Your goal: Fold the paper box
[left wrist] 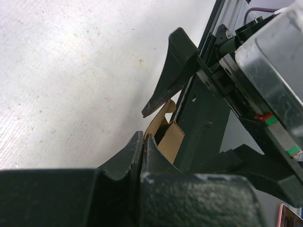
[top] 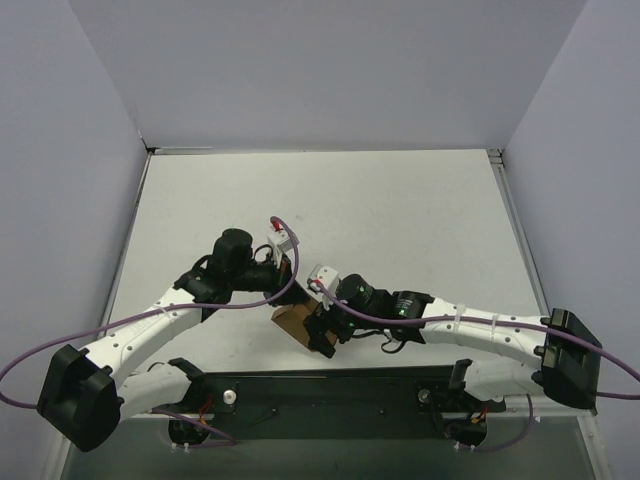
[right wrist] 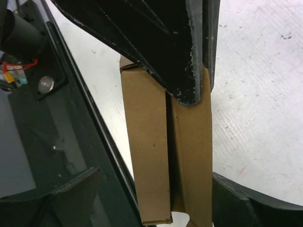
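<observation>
Grey walls (top: pixel 330 70) close off three sides of the white counter (top: pixel 400 210), and we see a long black base plate (top: pixel 330 395) along its near edge. On this plate the two white arms are mounted, the left arm (top: pixel 150 335) and the right arm (top: pixel 480 330), and both reach toward the middle, where they meet just in front of the plate. The paper box (right wrist: pixel 147 142) is there, between the two grippers, close to the near edge of the counter. It is brown cardboard, already folded into a narrow long shape, with a dark seam along its length. We see the left gripper (left wrist: pixel 143 139) with its two fingers pressed together, and a thin cardboard edge of the box comes out directly at the fingertips, so it seems to pinch this edge. From the right wrist view, the same black fingers come down over the far end of the box and cover part of the seam. The right gripper (right wrist: pixel 155 171) is spread wide, with one finger on each side of the box; we cannot tell whether either of them touches the cardboard. One of its fingers (left wrist: pixel 175 71) stands just above the box in the left wrist view. Smaller things show on the base plate: a red wire (right wrist: pixel 19 65) and a round silver screw (right wrist: pixel 46 84).
</observation>
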Available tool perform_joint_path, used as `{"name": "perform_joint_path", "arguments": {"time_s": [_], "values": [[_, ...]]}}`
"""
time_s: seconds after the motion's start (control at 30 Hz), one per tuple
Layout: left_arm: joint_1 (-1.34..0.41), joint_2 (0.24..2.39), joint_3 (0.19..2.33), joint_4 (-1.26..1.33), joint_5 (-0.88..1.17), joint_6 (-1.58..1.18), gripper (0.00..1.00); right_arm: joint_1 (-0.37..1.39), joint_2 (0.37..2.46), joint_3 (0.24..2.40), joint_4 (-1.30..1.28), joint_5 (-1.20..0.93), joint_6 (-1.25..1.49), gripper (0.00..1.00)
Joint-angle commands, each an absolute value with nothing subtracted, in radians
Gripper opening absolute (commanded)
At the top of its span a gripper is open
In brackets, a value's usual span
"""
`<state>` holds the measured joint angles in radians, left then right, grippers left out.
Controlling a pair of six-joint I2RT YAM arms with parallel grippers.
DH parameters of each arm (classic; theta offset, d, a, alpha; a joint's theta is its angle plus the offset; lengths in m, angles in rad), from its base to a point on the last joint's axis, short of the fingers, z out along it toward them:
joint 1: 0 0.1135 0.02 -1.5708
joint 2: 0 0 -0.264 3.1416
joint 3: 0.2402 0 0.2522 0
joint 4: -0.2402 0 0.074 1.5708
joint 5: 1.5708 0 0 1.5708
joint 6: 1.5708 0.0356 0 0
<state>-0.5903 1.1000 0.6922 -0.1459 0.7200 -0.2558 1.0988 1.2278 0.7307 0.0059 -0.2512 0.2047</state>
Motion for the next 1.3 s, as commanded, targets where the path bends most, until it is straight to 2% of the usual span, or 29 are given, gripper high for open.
{"name": "perform_joint_path", "arguments": {"time_s": [0.0, 0.2, 0.23, 0.3, 0.33, 0.43, 0.57, 0.93, 1.0, 1.07, 1.27], "values": [[-0.594, 1.095, 0.696, -0.124, 0.695, -0.255, 0.0, 1.124, 1.259, 0.784, 0.025, -0.123, 0.207, 0.76], [-0.594, 1.083, 0.69, -0.1, 0.721, -0.272, 0.0, 1.141, 1.318, 0.819, 0.006, -0.1, 0.202, 0.35], [-0.594, 1.078, 0.692, -0.098, 0.729, -0.272, 0.03, 1.141, 1.321, 0.824, 0.006, -0.103, 0.196, 0.31], [-0.592, 1.062, 0.698, -0.107, 0.726, -0.259, 0.17, 1.14, 1.324, 0.836, -0.037, -0.103, 0.184, 0.22], [-0.591, 1.054, 0.703, -0.113, 0.723, -0.252, 0.33, 1.138, 1.322, 0.845, -0.054, -0.1, 0.178, 0.22], [-0.569, 1.011, 0.724, -0.156, 0.69, -0.21, 0.51, 1.126, 1.309, 0.865, -0.141, -0.098, 0.141, 0.2], [-0.528, 0.931, 0.732, -0.176, 0.647, -0.18, 0.59, 1.092, 1.279, 0.928, -0.306, -0.127, 0.074, 0.17], [-0.549, 0.982, 0.842, -0.256, 0.687, -0.054, 0.62, 1.034, 1.287, 1.029, -0.492, -0.212, -0.052, 0.15], [-0.569, 1.011, 0.87, -0.275, 0.675, -0.031, 0.61, 1.031, 1.293, 1.037, -0.503, -0.219, -0.055, 0.15], [-0.606, 1.035, 0.883, -0.278, 0.649, -0.017, 0.56, 1.029, 1.295, 1.042, -0.508, -0.224, -0.058, 0.15], [-0.667, 1.063, 0.894, -0.272, 0.586, -0.006, 0.53, 1.025, 1.287, 1.039, -0.509, -0.221, -0.058, 0.14]]}}
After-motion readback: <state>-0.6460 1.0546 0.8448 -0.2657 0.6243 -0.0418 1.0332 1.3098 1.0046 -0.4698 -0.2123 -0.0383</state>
